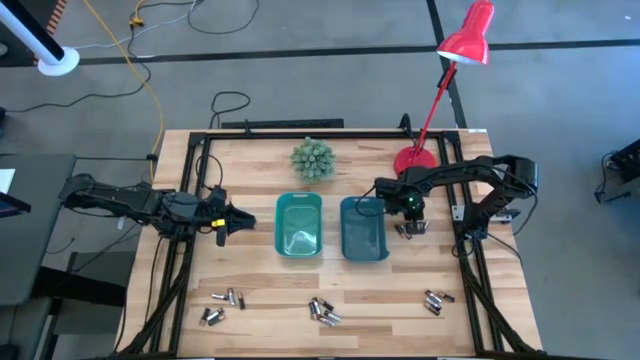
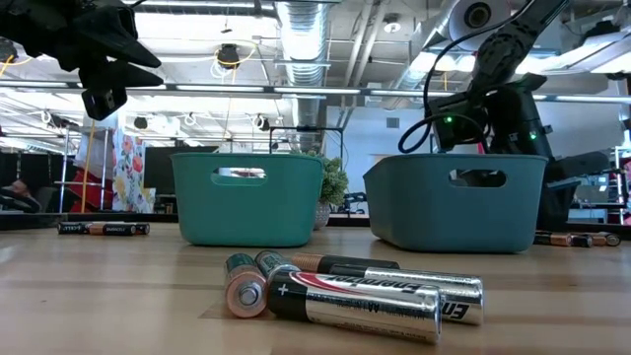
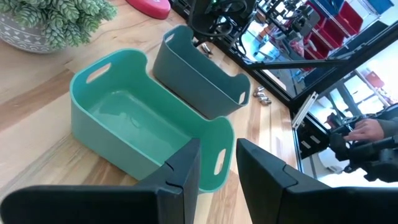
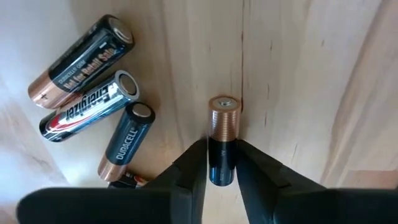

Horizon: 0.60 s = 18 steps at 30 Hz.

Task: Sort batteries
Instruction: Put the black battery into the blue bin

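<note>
Batteries lie in small groups on the wooden table near its near edge (image 1: 222, 305), (image 1: 323, 312), (image 1: 434, 300), and fill the foreground of the low view (image 2: 355, 291). My right gripper (image 4: 222, 163) is low over the table just right of the dark teal bin (image 1: 363, 228), shut on a black, copper-topped battery (image 4: 222, 124). Four more batteries (image 4: 90, 106) lie beside it. My left gripper (image 3: 217, 163) is open and hovers left of the light teal bin (image 1: 299, 225), pointing at it and touching nothing. My right gripper pinches the battery by its black end (image 4: 222, 158) between the two fingers, coming from above. The copper end (image 4: 224, 115) sticks out beyond the fingertips. Whether the battery still rests on the wood or is lifted clear, I cannot tell.
The two bins stand side by side mid-table, both looking empty in the left wrist view (image 3: 124, 118). A small potted plant (image 1: 313, 158) and a red lamp's base (image 1: 415, 160) stand at the far edge. A black frame (image 1: 190, 200) borders the table.
</note>
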Motion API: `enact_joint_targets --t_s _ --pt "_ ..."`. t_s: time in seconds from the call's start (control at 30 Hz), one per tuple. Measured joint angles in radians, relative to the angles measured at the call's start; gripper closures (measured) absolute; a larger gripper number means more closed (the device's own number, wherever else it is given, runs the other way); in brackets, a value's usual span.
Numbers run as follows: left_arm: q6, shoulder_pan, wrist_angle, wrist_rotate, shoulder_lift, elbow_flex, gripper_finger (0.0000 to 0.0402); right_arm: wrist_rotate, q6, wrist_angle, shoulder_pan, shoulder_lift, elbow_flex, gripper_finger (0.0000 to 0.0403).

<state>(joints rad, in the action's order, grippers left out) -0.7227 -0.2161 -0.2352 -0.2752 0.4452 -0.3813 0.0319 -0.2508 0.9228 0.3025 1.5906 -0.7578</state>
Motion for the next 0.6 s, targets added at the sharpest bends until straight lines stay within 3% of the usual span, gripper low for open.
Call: enact_joint_targets --t_s 0.27,0.6 --pt "0.0 0.0 0.0 0.004 0.0 0.0 0.0301 -0.01 0.008 0.027 0.017 -0.007 -0.001 0.0391" --pt "0.0 0.0 -0.003 0.004 0.0 0.0 0.0301 -0.001 0.097 0.118 0.054 -0.162 0.003 0.0386"
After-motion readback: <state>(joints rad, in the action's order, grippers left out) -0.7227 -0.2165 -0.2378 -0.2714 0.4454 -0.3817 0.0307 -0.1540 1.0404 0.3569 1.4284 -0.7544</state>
